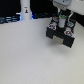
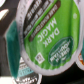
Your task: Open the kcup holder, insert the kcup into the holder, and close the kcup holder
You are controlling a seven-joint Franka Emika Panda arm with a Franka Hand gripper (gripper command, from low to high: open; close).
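**Green pod held above the holder**

On the white table [image 1: 30, 55], the black kcup holder [image 1: 61, 36] sits under the arm. The gripper [image 1: 62, 20] hangs directly over the holder, clamped on the kcup [image 2: 49, 47], whose green lid fills the wrist view, above the holder's other pods [image 2: 26, 77].

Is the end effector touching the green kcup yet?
Cannot tell. The wrist view shows the kcup filling the frame, teal fingertips visible; the exterior view blurs the end effector.
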